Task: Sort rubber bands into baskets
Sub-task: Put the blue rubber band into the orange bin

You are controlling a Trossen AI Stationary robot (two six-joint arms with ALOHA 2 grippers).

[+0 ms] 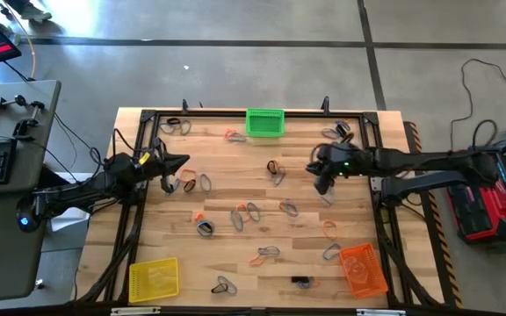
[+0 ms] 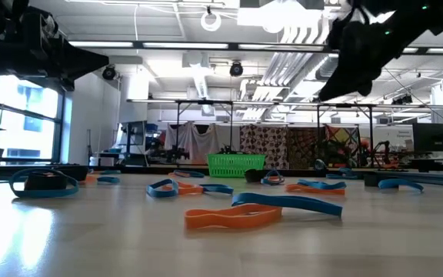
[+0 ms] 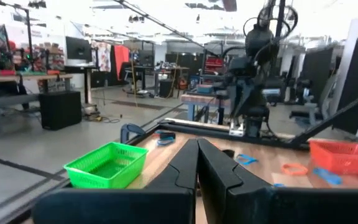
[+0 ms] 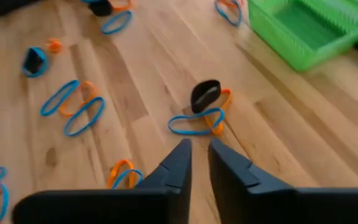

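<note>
Wooden counter (image 1: 235, 237) carries scattered rubber bands (image 4: 197, 121) between green basket (image 1: 264, 122), yellow basket (image 1: 154, 279) and orange basket (image 1: 363, 269), so the right pincer (image 4: 197, 155) hovers slightly parted and empty near a cluster, while the left pincer (image 3: 197, 152) waits shut, holding nothing.

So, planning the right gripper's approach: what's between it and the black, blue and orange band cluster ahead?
Right wrist view: only bare wood between the right gripper and the band cluster.

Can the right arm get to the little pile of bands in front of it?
Probably yes. The right gripper hangs well above the table, short of the black, blue and orange bands, fingers slightly parted, with bare table between.
</note>
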